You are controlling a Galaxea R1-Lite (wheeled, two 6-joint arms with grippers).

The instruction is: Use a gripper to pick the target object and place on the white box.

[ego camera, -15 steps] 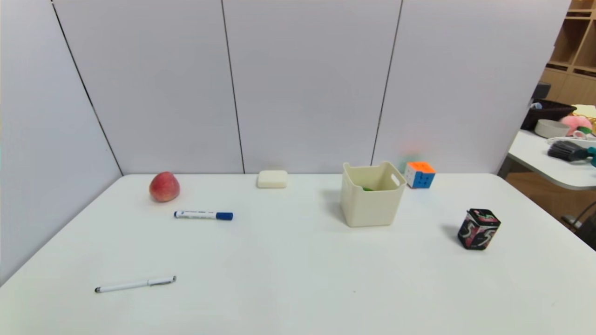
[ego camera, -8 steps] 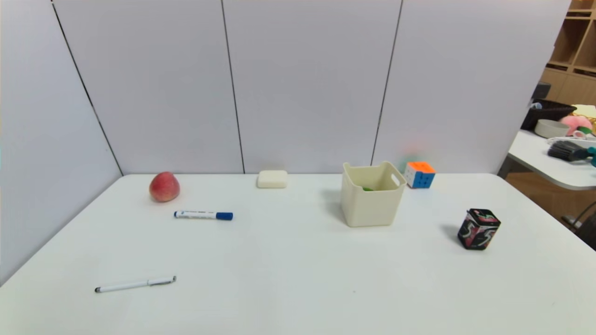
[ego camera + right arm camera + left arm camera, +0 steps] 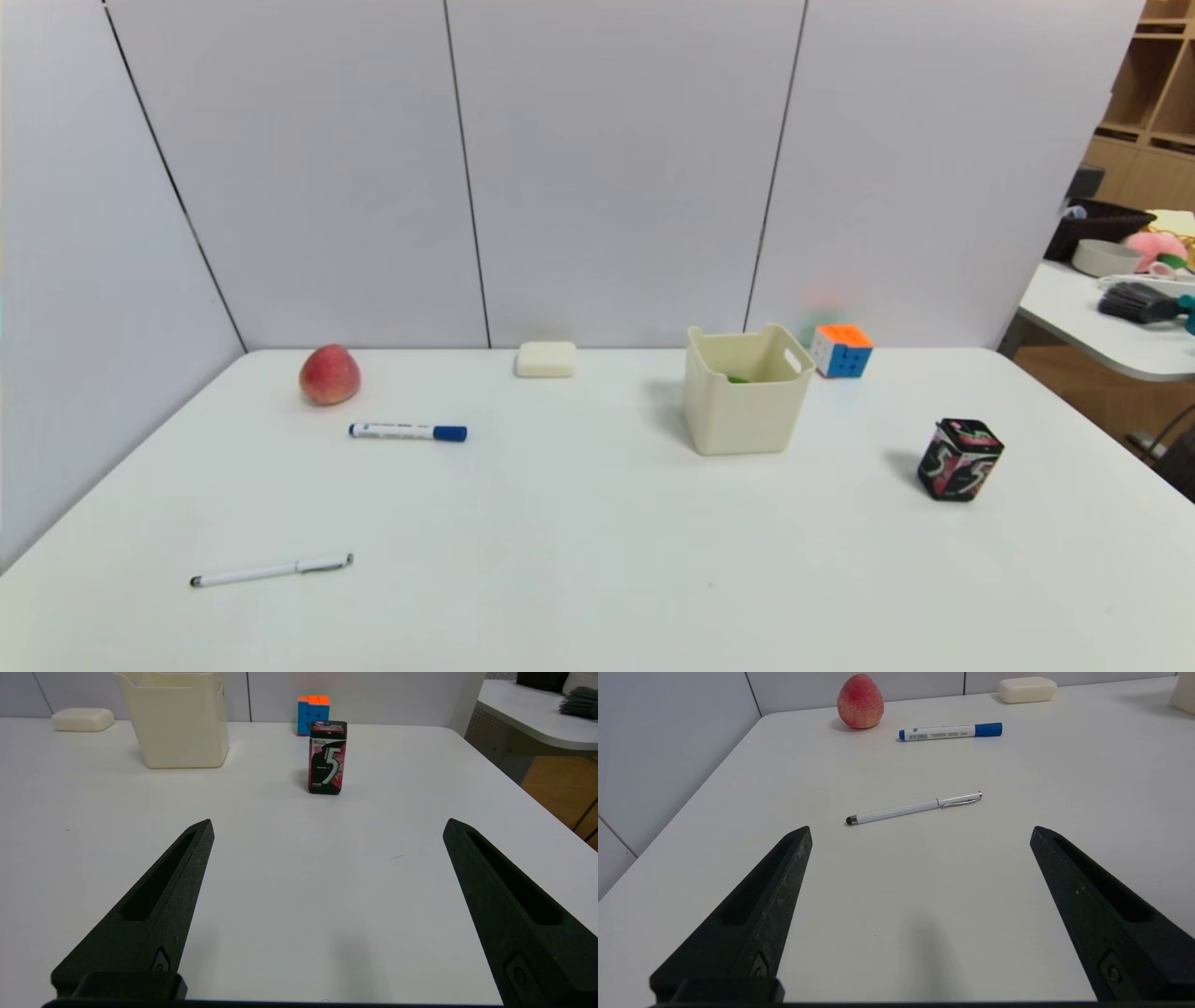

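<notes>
Head view: the white box (image 3: 747, 392) is standing on the table (image 3: 579, 560) toward the far right, and a sliver of green, which I take for the target object (image 3: 738, 379), is showing just over its near wall, inside the box. Neither arm is appearing in this view. A peach (image 3: 329, 374), a soap-like block (image 3: 546, 359), a blue-capped marker (image 3: 408, 431), a white pen (image 3: 271, 570), a puzzle cube (image 3: 841, 350) and a gum tin (image 3: 959, 459) are lying or standing around the box, all well apart from it except the cube, which is sitting near its far right corner.

Left wrist view: the left gripper (image 3: 920, 833) is hanging low over the near left part of the table, its two fingers spread wide and holding nothing. The pen is lying ahead of it, the marker and peach beyond.

Right wrist view: the right gripper (image 3: 327, 826) is likewise hanging over the near right part, fingers wide apart and empty, facing the gum tin with the box farther off.

Progress, as judged: the fruit is already lying in the box, so the placing looks done; both arms are parked and nothing appears left.

Against the earlier head frames: nothing is differing; every item is sitting where it sat.
</notes>
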